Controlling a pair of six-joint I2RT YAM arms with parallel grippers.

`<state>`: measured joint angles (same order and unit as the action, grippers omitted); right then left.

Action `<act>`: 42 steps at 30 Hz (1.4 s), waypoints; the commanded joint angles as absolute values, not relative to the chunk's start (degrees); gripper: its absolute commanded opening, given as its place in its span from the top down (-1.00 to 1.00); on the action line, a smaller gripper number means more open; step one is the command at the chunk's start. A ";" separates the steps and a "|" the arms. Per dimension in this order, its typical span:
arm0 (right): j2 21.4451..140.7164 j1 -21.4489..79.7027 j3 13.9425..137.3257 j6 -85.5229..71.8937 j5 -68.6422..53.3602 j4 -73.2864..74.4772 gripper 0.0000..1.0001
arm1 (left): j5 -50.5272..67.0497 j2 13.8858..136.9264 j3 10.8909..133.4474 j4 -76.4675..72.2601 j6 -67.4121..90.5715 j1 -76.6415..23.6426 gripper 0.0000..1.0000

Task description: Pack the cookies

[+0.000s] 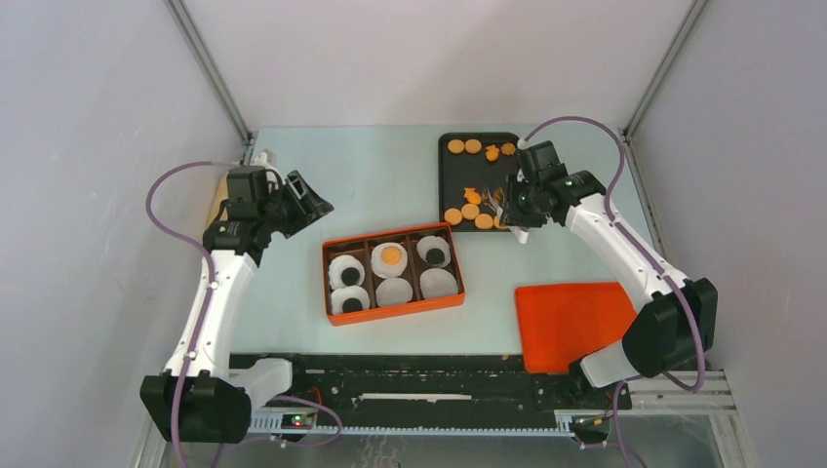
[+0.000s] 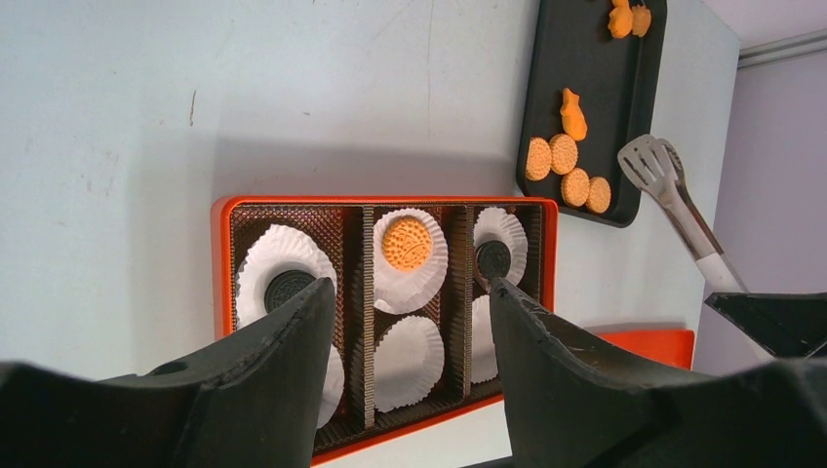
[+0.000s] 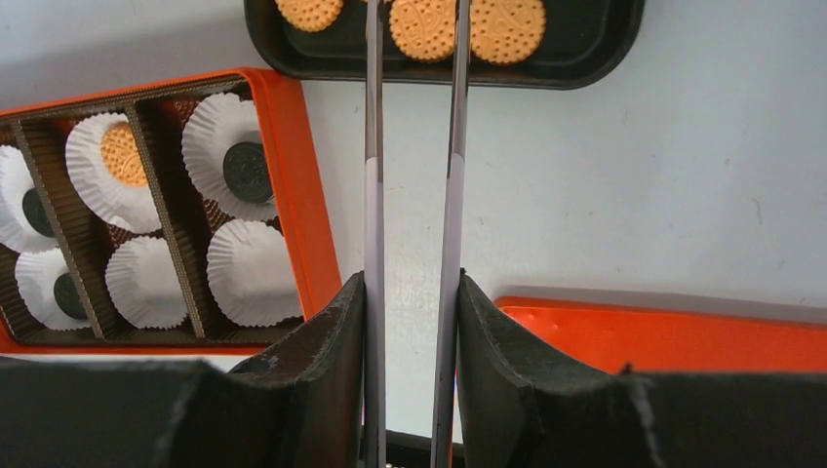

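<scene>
An orange box point(image 1: 390, 310) with three compartments holds white liner cups. One cup holds an orange cookie point(image 1: 390, 256); three hold black cookies point(image 1: 345, 275). Several orange cookies point(image 1: 470, 212) lie on a black tray point(image 1: 463, 174) behind the box. My right gripper point(image 1: 515, 200) is shut on metal tongs point(image 3: 374, 146), whose arms reach over the tray's near edge with an orange cookie point(image 3: 422, 24) between them; the tips are seen in the left wrist view. My left gripper point(image 1: 307, 200) is open and empty, in the air left of the box, which shows between its fingers point(image 2: 283, 370).
An orange lid point(image 1: 575, 322) lies flat at the front right, also seen in the right wrist view point(image 3: 663, 336). Grey walls and metal posts close in the table at the back and sides. A black rail runs along the near edge.
</scene>
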<state>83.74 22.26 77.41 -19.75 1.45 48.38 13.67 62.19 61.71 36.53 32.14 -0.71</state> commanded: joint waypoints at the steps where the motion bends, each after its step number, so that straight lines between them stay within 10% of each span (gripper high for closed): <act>1: 84.86 25.21 79.42 -18.17 1.10 46.46 0.55 | 13.66 61.46 61.79 35.70 32.65 -0.35 -0.28; 42: 100.69 21.84 90.58 -18.78 -0.92 44.98 0.62 | 12.23 60.01 61.79 37.79 31.75 -0.35 -0.28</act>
